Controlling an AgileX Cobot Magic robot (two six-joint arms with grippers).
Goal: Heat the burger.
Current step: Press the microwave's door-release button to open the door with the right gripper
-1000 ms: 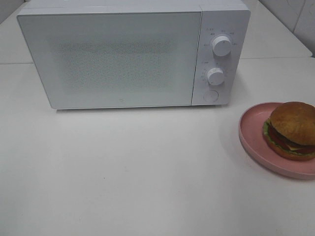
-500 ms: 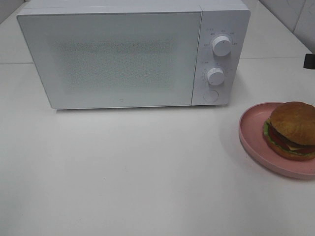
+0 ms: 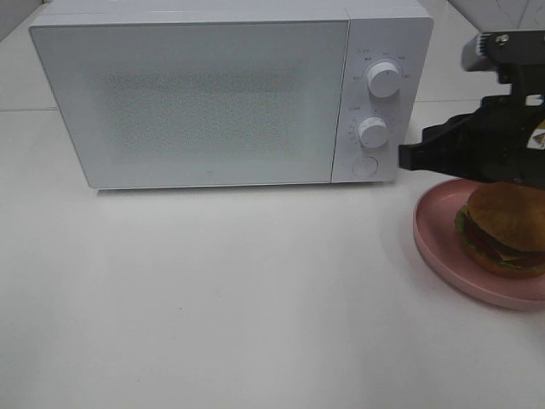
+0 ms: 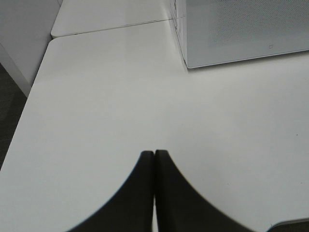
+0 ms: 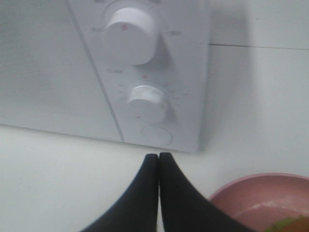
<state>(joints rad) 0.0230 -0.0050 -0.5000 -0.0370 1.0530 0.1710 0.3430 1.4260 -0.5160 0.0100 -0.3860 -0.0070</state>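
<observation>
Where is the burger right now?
In the high view the burger sits on the pink plate at the far right, in front and to the right of the white microwave.

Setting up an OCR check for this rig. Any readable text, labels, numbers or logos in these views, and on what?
Nothing is legible on the microwave or elsewhere.
Print around the upper knob: too small to read.
Print around the lower knob: too small, and blurred in the right wrist view.
Low on its front, a small mark: perhaps a logo, unreadable.
On the right arm, a yellow sticker: unreadable.
</observation>
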